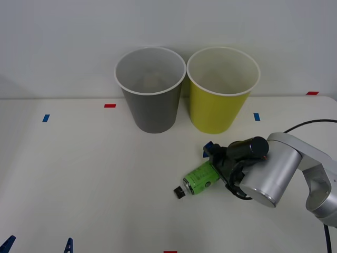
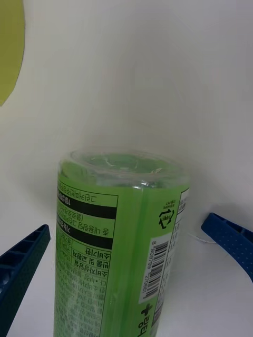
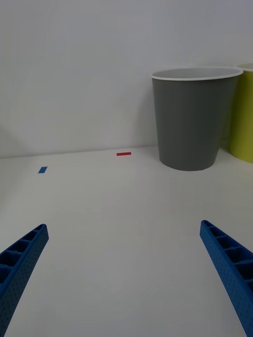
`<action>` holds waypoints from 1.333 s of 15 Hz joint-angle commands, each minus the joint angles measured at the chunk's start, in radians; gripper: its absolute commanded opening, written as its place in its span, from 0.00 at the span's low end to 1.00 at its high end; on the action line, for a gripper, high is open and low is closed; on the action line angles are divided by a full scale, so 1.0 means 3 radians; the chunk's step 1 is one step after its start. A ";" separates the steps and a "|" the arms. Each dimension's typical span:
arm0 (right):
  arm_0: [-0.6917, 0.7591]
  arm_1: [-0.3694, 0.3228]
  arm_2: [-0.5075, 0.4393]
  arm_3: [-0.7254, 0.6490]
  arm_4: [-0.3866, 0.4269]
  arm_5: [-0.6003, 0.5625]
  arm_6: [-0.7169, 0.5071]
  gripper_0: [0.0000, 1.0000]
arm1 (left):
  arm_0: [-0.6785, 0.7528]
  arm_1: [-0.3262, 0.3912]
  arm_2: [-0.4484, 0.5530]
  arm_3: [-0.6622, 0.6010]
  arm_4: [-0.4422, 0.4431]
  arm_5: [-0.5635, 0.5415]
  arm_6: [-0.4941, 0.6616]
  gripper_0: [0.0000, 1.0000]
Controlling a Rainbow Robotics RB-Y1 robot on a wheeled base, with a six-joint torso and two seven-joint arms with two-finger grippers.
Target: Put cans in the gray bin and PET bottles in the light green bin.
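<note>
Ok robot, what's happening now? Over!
Right gripper open around lying PET bottle. Left gripper open, waiting. Light green bin unblocked.

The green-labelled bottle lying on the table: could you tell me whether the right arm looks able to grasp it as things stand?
Probably yes. The right gripper is open, its fingers on either side of the bottle, which lies on its side with nothing in between.

There were two bins on the table (image 1: 79, 174), near its far edge: one gray bin (image 1: 151, 100) and one green bin (image 1: 220, 105). One bottle (image 1: 199, 179) lay toward the right edge. Small tape marks dotted the table: three red (image 1: 109, 105) and two blue (image 1: 46, 118). Two grippers were there, the left (image 3: 126, 274) and the right (image 2: 126, 263).
</note>
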 commanded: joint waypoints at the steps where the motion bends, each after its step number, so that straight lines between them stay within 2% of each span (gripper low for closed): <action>1: -0.0009 -0.0025 0.0002 -0.0002 0.0008 -0.0006 0.0021 0.44 | 0.0000 0.0000 0.0000 0.0000 0.0000 0.0000 0.0000 1.00; 2: -0.0004 -0.0025 0.0002 0.0003 0.0018 -0.0011 0.0021 0.04 | 0.0000 0.0000 0.0000 0.0000 0.0000 0.0000 0.0000 1.00; 3: -0.0004 -0.0025 0.0007 -0.0002 0.0039 -0.0011 0.0042 0.00 | 0.0000 0.0000 0.0000 0.0000 0.0000 0.0000 0.0000 1.00; 8: -0.0004 -0.0020 0.0002 -0.0022 0.0075 0.0010 0.0057 0.00 | 0.0000 0.0000 0.0000 0.0000 0.0000 0.0000 0.0000 1.00; 11: 0.0011 0.0016 0.0002 -0.0115 0.0141 0.0163 0.0067 0.00 | 0.0000 0.0000 0.0000 0.0000 0.0000 0.0000 0.0000 1.00; 15: 0.0103 0.0021 -0.0039 -0.0242 0.0279 0.0163 0.0129 0.00 | 0.0000 0.0000 0.0000 0.0000 0.0000 0.0000 0.0000 1.00; 17: 0.0216 0.0021 -0.0187 -0.0421 0.0366 0.0163 0.0216 0.00 | 0.0000 0.0000 0.0000 0.0000 0.0000 0.0000 0.0000 1.00; 20: 0.0441 0.0088 -0.0453 -0.0687 0.0525 0.0143 0.0722 0.00 | 0.0000 0.0000 0.0000 0.0000 0.0000 0.0000 0.0000 1.00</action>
